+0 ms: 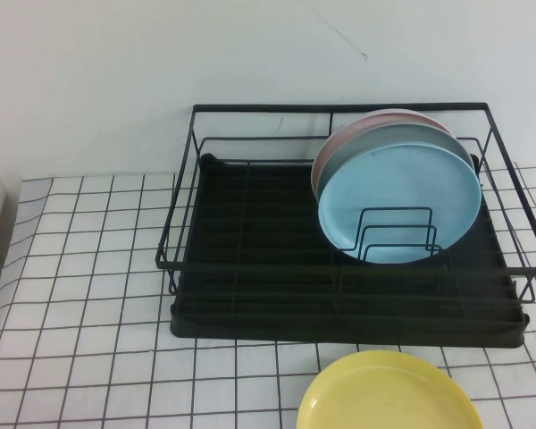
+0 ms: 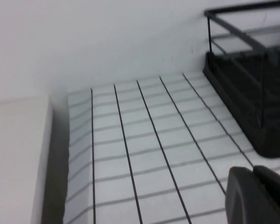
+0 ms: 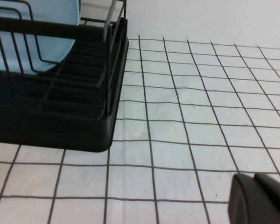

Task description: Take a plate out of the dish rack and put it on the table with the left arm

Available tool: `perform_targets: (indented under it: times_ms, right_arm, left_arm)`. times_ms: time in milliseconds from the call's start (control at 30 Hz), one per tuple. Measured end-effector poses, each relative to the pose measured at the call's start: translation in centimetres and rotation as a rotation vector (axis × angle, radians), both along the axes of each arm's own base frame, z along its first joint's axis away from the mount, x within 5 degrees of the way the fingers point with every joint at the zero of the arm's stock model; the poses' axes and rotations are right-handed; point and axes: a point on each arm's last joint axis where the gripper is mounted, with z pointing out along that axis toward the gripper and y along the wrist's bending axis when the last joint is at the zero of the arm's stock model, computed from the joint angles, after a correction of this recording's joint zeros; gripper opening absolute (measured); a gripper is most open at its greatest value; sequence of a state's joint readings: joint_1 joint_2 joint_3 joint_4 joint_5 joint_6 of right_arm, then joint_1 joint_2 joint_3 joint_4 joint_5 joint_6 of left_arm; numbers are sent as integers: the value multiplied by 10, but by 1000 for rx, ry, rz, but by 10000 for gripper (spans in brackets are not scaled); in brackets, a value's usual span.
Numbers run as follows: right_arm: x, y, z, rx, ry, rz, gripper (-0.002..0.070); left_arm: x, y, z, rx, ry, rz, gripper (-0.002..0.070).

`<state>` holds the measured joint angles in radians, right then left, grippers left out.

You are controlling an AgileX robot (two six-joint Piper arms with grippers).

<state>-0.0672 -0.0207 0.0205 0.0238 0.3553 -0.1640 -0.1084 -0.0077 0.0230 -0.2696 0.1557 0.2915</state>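
Note:
The yellow plate [image 1: 389,393] lies flat on the table [image 1: 89,295] in front of the dish rack [image 1: 250,268], at the front edge of the high view. Neither arm shows in the high view. My left gripper [image 2: 253,171] is shut and empty above the table, left of the rack's corner [image 2: 252,93]. My right gripper [image 3: 253,178] is shut and empty above the table, right of the rack [image 3: 56,116].
A light blue plate [image 1: 398,197] stands upright in the rack's right half behind wire dividers, with a pink plate [image 1: 339,147] behind it. The blue plate also shows in the right wrist view [image 3: 32,32]. A white block [image 2: 16,158] sits at the table's left edge.

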Motion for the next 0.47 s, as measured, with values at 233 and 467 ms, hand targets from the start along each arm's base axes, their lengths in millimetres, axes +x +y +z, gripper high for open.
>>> perform_targets:
  times_ms: [233,467]
  right_arm:
    - [0,0,0,0,0,0,-1]
    - [0,0,0,0,0,0,-1]
  left_arm:
    - [-3,-3,-13,37,149,-37,-2]
    - [-4,-3,-13,37,150,-38,-2]
